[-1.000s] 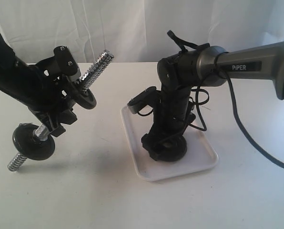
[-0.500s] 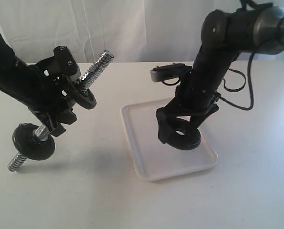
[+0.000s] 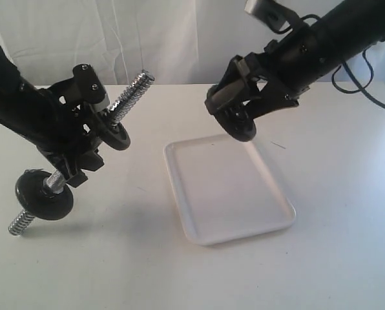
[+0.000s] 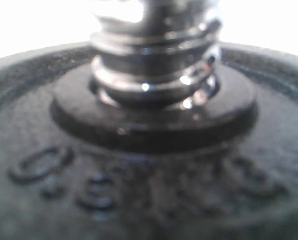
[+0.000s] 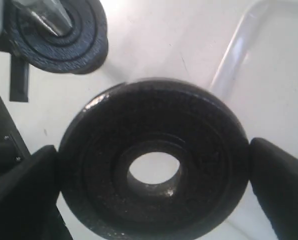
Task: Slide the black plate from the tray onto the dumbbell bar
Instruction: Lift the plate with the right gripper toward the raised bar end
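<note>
Right gripper [image 3: 241, 115] has the black plate [image 5: 189, 130] pinched by its rim, up in the air over the far end of the tray [image 3: 199, 213], toward the table's far edge. Left gripper [image 3: 76, 150] is clamped on the tilted dumbbell bar [image 3: 132, 90] near the left edge.

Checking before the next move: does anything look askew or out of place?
Nothing looks damaged or spilled. The dumbbell bar is steeply tilted in the left claw, one threaded end up; the right claw holds the black plate airborne, off the tray.
</note>
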You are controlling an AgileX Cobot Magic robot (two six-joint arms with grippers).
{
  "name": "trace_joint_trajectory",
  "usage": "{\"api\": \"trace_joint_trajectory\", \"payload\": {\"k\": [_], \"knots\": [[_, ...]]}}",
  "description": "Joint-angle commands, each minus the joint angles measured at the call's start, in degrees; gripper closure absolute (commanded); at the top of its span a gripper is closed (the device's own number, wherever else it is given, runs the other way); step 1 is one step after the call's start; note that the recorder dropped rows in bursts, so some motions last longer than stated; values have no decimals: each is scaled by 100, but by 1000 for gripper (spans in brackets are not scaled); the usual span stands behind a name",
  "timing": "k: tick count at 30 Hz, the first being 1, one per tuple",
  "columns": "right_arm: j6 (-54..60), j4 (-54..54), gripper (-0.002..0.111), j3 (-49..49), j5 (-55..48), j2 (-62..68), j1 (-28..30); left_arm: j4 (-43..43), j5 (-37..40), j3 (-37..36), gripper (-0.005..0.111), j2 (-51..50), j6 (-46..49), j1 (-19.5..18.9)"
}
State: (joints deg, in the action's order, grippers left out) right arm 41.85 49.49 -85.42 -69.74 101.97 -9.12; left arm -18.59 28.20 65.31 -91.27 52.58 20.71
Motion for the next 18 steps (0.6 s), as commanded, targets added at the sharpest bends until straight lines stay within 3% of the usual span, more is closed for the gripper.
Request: {"api": "trace_joint_trajectory", "payload": {"k": [1, 10, 18], "knots": [[443, 900, 108, -9, -22, -121, 117, -446, -257, 213, 107, 391, -31, -4], [1356, 1743, 108, -9, -22, -121, 117, -1024, 173, 213, 107, 391, 128, -4], [1775, 2445, 108, -9, -22, -121, 117, -2308, 465, 213, 107, 391, 1479, -4]]}}
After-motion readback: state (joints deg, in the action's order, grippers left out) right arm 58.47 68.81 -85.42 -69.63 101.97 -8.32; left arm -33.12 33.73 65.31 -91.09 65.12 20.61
